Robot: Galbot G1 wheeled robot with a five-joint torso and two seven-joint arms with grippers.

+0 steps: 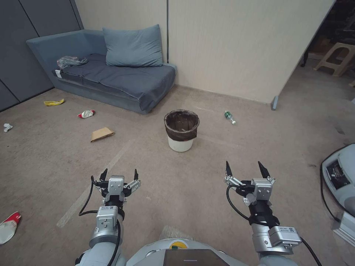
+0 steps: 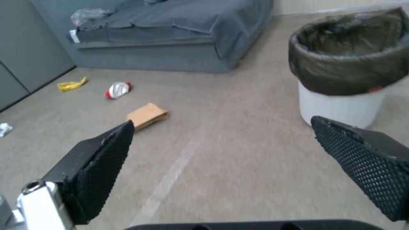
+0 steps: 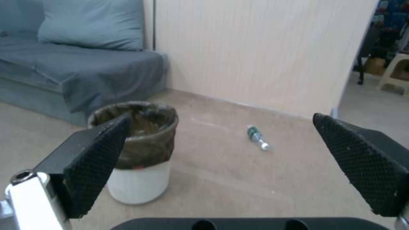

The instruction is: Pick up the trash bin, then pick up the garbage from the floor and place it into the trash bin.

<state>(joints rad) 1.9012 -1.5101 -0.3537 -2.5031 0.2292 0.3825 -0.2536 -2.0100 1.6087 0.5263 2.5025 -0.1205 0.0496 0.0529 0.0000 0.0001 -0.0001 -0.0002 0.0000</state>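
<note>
White plastic trash bin (image 1: 181, 131) with dark liner stands untouched ahead; left gripper (image 1: 119, 176) and right gripper (image 1: 247, 169) hover wide open, empty — pinch the rim squarely.

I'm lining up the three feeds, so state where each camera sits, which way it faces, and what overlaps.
Head view: on the robot's head, facing forward and down at the floor; both arms show, left end effector and right end effector open, short of the trash bin.
Left wrist view: on the left wrist, facing past its fingers toward the sofa and tan paper bag.
Right wrist view: on the right wrist, facing past its fingers toward the wall and bottle.
Shared: all three show bin and sofa.
</note>
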